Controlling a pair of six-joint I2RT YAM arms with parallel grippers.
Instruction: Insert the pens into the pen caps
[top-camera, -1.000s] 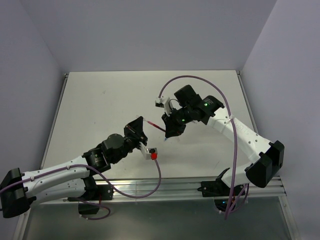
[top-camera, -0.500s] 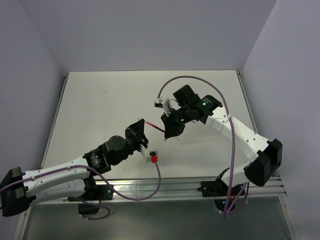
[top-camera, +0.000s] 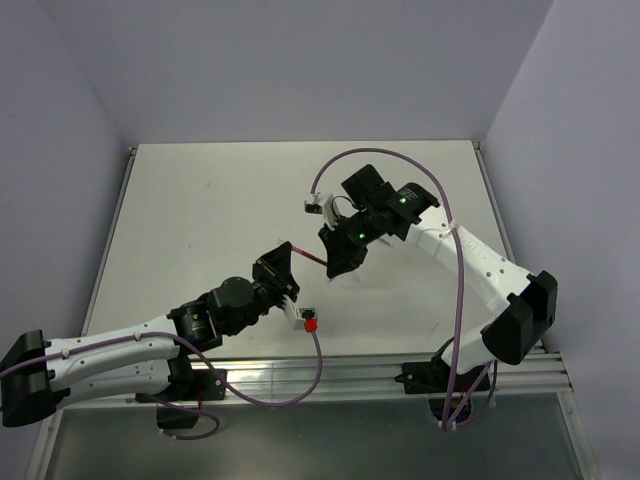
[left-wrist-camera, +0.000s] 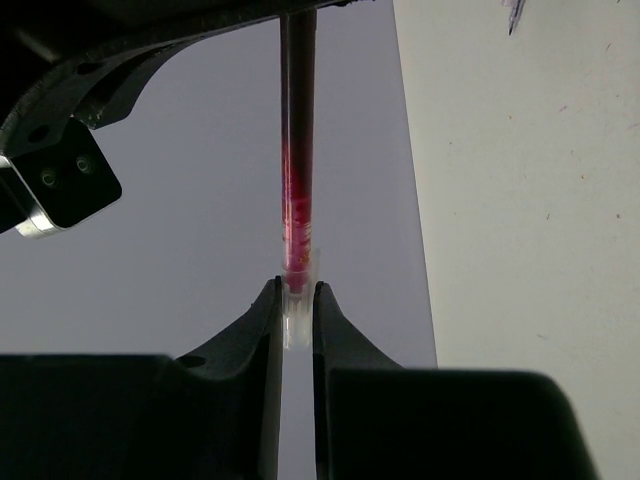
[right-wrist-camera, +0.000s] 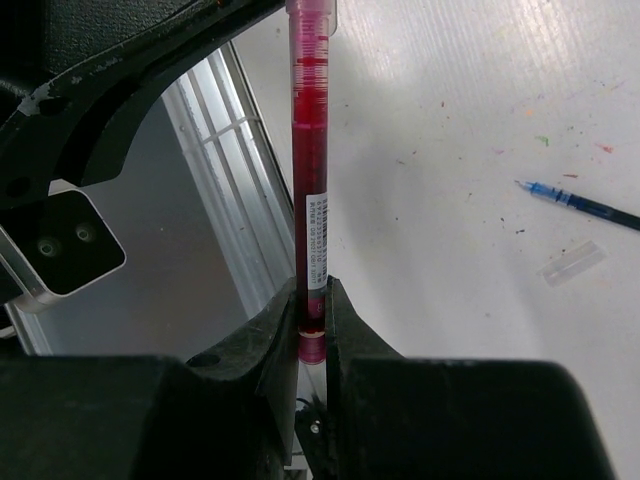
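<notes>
Looking down at the middle of the top view, I see the red pen (top-camera: 311, 258) bridging the two arms well above the table (top-camera: 200, 200). The right gripper (right-wrist-camera: 312, 300) is nipped nearly shut on one end of the pen, at the bottom centre of its own view, and the barrel runs straight up the frame from there. The left gripper (left-wrist-camera: 297, 300) is pinched almost closed on a small clear cap (left-wrist-camera: 297, 312), low in the centre of its view. The pen's other end sits in the mouth of that cap; how deep it sits I cannot tell.

The pen looks feather-light, thin and stiff. Its smooth plastic would likely slide or swivel between the pads if pushed off-axis. I'd say a hold on the barrel nearer the end going in gives better control than one far back. The cap is the fussy one: tiny, thin-walled, see-through, probably easy to squash or flick away. A light pinch across its closed end, leaving the mouth free, seems right.

A blue pen (right-wrist-camera: 580, 203) lies on the table at the right edge of the right wrist view. Another clear cap, the spare cap (right-wrist-camera: 572, 262), lies just below it, not touching.
</notes>
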